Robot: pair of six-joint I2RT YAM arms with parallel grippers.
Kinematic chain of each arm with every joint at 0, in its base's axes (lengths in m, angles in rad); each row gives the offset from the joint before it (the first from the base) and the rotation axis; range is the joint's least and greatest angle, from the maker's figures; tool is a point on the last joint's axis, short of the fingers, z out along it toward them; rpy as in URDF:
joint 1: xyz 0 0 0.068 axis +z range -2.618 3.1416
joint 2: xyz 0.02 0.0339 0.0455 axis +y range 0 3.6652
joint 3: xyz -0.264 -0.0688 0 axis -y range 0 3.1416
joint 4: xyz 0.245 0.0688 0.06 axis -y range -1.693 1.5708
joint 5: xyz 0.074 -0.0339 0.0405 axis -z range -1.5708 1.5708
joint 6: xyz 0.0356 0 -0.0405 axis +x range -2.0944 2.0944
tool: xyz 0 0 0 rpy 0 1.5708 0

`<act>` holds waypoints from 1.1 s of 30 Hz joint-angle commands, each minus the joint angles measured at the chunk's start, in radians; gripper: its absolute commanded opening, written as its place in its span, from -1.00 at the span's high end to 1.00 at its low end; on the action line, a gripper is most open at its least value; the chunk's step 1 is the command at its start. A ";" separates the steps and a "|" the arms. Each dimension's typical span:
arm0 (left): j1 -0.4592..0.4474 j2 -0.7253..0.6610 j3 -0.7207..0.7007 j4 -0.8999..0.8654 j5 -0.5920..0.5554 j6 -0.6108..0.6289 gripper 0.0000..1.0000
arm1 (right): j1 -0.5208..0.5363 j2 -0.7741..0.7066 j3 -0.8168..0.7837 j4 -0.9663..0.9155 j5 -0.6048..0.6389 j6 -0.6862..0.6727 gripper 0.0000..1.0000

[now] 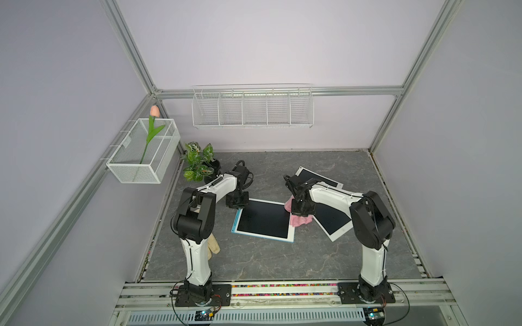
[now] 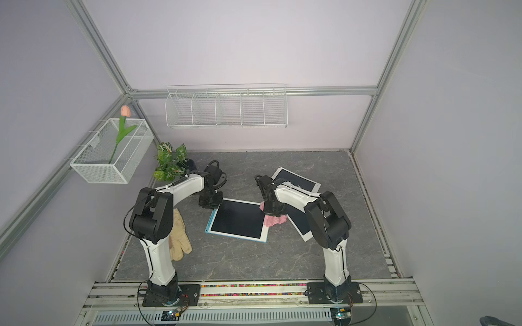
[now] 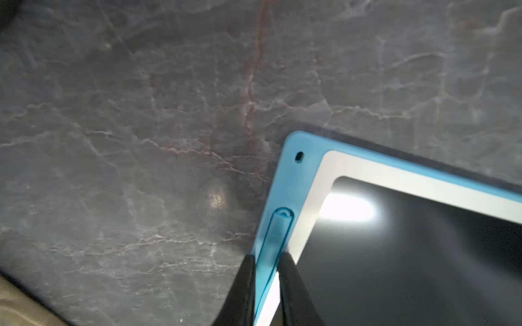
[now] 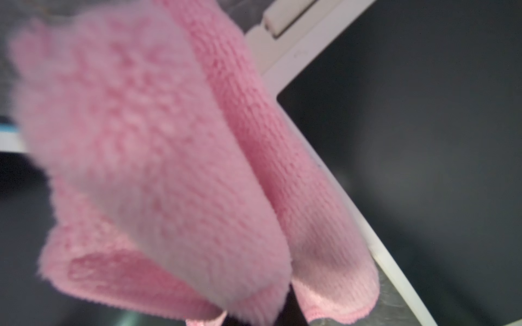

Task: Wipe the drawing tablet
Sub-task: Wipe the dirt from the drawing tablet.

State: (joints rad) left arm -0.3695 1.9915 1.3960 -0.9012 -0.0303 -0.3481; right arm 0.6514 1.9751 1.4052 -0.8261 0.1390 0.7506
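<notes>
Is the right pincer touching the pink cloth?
Touching. In the right wrist view the pink cloth spills straight out of the shut right pincer.

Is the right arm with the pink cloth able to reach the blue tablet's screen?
Probably yes: the cloth hangs at the edge of the blue tablet, whose screen is bare, and the left gripper sits at its opposite corner.
</notes>
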 commanded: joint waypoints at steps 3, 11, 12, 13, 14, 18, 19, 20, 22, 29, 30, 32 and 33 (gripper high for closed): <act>0.007 0.099 -0.073 -0.022 -0.036 -0.014 0.62 | 0.139 0.132 0.165 -0.024 -0.022 0.011 0.87; 0.007 0.095 -0.080 -0.021 -0.035 -0.015 0.62 | 0.043 0.078 0.068 -0.019 -0.002 -0.002 0.87; 0.007 0.094 -0.080 -0.020 -0.036 -0.016 0.62 | 0.023 0.055 0.036 -0.014 0.001 -0.012 0.87; 0.007 0.094 -0.081 -0.020 -0.035 -0.016 0.61 | 0.014 0.039 0.015 -0.013 0.006 -0.019 0.87; 0.007 0.094 -0.079 -0.021 -0.035 -0.015 0.62 | 0.008 0.028 0.001 -0.013 0.010 -0.026 0.87; 0.006 0.096 -0.079 -0.019 -0.034 -0.016 0.62 | 0.056 0.048 0.052 -0.015 0.008 -0.018 0.87; 0.007 0.095 -0.078 -0.019 -0.033 -0.017 0.62 | 0.076 0.063 0.080 -0.023 0.008 -0.017 0.87; 0.007 0.096 -0.077 -0.019 -0.031 -0.017 0.62 | 0.100 0.086 0.127 -0.042 0.012 -0.014 0.87; 0.007 0.095 -0.077 -0.020 -0.033 -0.016 0.62 | 0.133 0.102 0.207 -0.086 0.037 -0.013 0.87; 0.007 0.095 -0.082 -0.011 -0.025 -0.025 0.62 | 0.095 0.045 0.223 -0.094 0.075 -0.027 0.87; 0.007 0.096 -0.083 -0.009 -0.023 -0.026 0.62 | 0.090 0.061 0.225 -0.099 0.067 -0.028 0.87; 0.007 0.099 -0.084 -0.008 -0.021 -0.026 0.62 | 0.086 0.086 0.211 -0.091 0.063 -0.024 0.87; 0.007 0.098 -0.083 -0.010 -0.023 -0.025 0.62 | 0.085 0.096 0.197 -0.080 0.056 -0.018 0.87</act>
State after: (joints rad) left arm -0.3695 1.9881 1.3895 -0.8944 -0.0303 -0.3592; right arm 0.7399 2.0407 1.6230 -0.8814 0.1871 0.7288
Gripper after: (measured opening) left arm 0.191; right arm 0.080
